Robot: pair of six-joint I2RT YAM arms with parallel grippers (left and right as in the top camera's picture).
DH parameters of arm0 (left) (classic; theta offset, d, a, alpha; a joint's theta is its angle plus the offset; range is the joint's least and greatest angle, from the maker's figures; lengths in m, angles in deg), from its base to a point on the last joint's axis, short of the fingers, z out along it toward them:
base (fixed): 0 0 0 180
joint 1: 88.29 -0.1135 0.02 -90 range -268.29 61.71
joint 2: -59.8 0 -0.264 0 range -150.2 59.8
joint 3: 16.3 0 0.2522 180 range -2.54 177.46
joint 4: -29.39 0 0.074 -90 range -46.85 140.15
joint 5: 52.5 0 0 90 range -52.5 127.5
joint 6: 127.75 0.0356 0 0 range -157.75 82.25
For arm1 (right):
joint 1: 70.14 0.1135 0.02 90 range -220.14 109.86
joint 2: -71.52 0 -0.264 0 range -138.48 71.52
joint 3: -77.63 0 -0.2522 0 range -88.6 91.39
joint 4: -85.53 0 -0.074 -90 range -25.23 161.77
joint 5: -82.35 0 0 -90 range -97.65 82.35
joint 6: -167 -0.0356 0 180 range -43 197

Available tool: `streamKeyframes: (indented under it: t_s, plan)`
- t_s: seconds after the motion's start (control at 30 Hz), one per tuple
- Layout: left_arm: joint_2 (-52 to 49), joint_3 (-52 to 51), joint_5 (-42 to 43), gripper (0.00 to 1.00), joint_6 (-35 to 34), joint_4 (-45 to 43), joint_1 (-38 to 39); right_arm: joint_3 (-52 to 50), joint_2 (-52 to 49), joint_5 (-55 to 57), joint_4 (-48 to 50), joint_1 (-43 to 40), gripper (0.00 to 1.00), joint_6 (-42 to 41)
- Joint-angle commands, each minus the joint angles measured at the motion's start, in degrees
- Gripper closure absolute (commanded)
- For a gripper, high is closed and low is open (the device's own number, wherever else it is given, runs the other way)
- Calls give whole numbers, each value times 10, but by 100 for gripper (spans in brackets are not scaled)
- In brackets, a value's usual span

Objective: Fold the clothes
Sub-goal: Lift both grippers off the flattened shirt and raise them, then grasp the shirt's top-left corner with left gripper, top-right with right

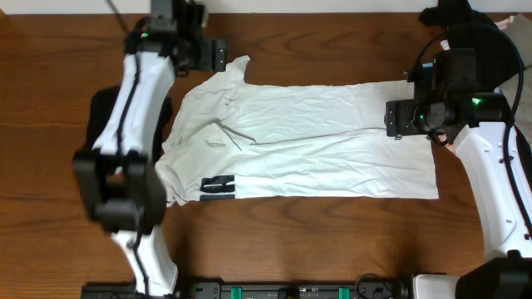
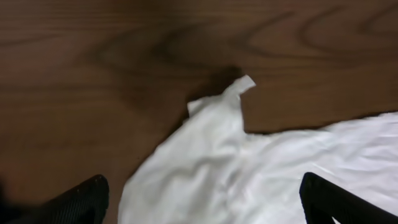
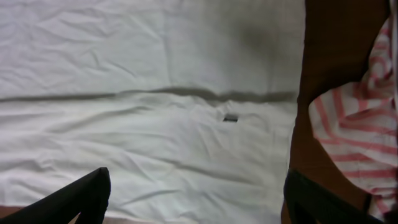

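Your left gripper (image 2: pixel 205 196) is spread wide, with a corner of the white shirt (image 1: pixel 307 141) just ahead of its fingers. Your right gripper (image 3: pixel 198 196) gapes too, with the shirt between its fingers and a red-striped garment (image 3: pixel 357 134) beyond one finger.

Shirt (image 1: pixel 316 141) spread across the middle of the worktop (image 1: pixel 50 124), left tool (image 1: pixel 218 54) above its far left corner, right tool (image 1: pixel 395 118) over its right edge, another garment (image 3: pixel 360 124) lying just beyond that edge
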Motion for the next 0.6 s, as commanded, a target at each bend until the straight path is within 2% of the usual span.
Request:
streamKeyframes:
  t_s: [0.0,0.1,0.37,0.57]
  plan:
    - [-56,18,37,2,71,-17,-2,2,-2,-5,-6,-7,14,-2]
    - [-91,18,61,2,82,-43,-1,2,-2,-5,-9,-7,16,-2]
    - [-137,18,61,0,82,-130,-1,2,-2,-5,-17,-7,19,-2]
    - [-160,17,63,3,82,-140,-1,2,-2,-5,-20,-7,25,-2]
